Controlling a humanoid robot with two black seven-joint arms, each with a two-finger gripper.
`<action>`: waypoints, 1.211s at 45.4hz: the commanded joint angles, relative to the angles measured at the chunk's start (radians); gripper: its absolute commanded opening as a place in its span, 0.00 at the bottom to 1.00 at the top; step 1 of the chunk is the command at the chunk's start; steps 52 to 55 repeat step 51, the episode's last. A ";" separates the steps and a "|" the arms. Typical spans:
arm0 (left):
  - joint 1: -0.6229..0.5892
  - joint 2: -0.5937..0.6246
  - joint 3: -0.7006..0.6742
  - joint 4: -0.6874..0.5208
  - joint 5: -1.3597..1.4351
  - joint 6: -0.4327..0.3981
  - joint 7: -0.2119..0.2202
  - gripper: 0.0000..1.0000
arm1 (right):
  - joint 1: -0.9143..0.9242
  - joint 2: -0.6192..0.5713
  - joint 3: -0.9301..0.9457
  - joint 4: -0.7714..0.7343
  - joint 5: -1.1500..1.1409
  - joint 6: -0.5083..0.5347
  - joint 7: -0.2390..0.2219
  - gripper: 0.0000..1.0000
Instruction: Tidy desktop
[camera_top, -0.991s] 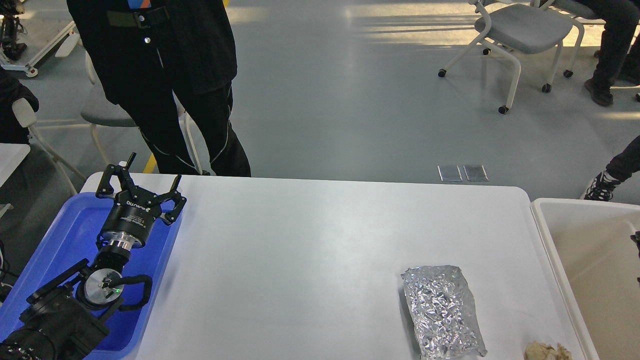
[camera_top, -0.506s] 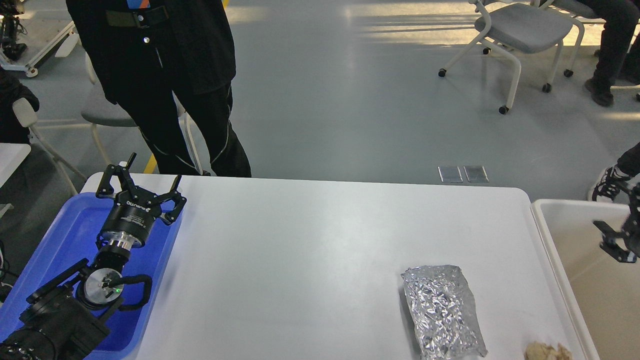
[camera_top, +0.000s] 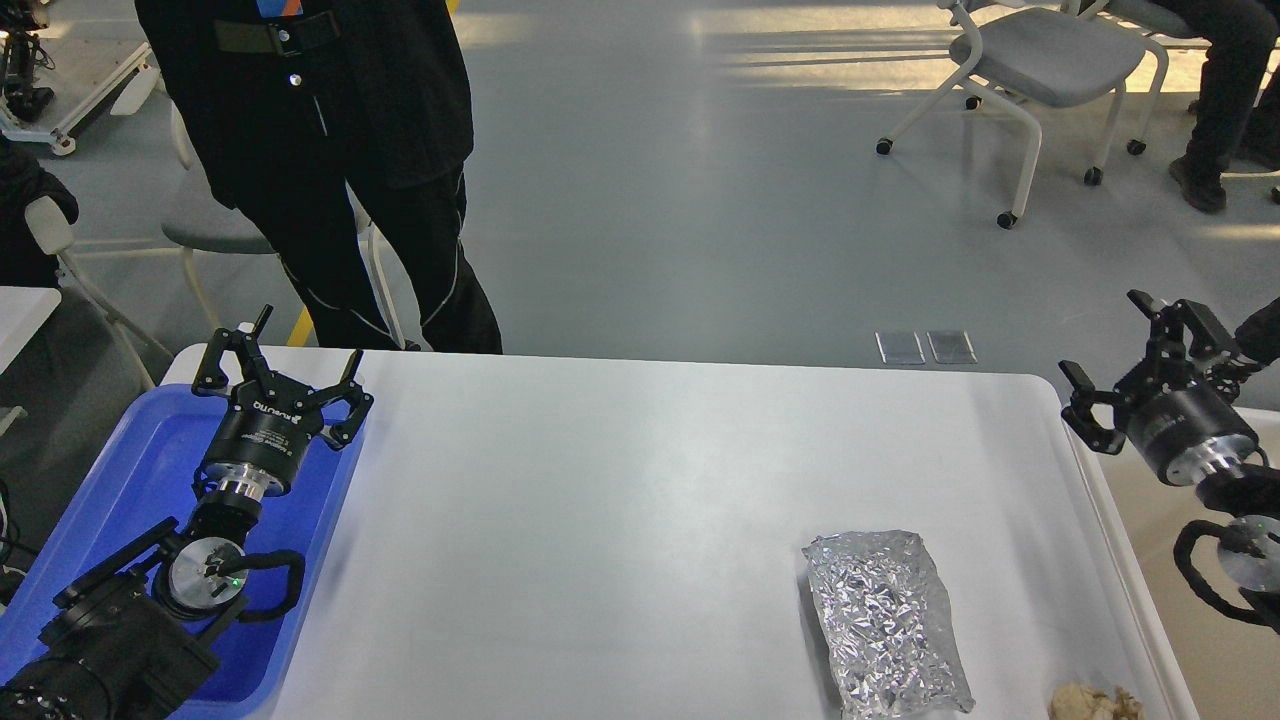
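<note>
The desktop (camera_top: 640, 480) is a wide white tabletop with rounded corners. A crumpled silver foil packet (camera_top: 885, 620) lies on it at the front right. A beige crumpled wad (camera_top: 1092, 703) sits at the front edge, right of the foil. My left gripper (camera_top: 285, 352) is open and empty above the blue tray (camera_top: 120, 480) at the left. My right gripper (camera_top: 1110, 345) is open and empty, raised over the table's right edge, above the cream-white bin (camera_top: 1125, 530).
A person in black (camera_top: 320, 150) stands at the table's far left corner. White chairs (camera_top: 1040, 60) stand on the grey floor behind. Another seated person's legs (camera_top: 1220, 100) are at the far right.
My right arm has risen into view from the right edge and moved up and left over the bin. The left arm has not moved.
</note>
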 joint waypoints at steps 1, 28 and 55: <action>0.000 0.000 0.000 0.000 0.000 0.000 0.000 1.00 | 0.000 0.153 0.093 0.032 -0.002 -0.107 0.006 1.00; 0.000 0.000 0.000 0.000 0.000 0.000 0.000 1.00 | -0.019 0.280 -0.005 0.027 -0.014 -0.205 0.324 1.00; 0.000 0.000 0.000 0.000 0.000 0.002 0.000 1.00 | -0.033 0.326 -0.013 0.015 -0.014 -0.198 0.326 1.00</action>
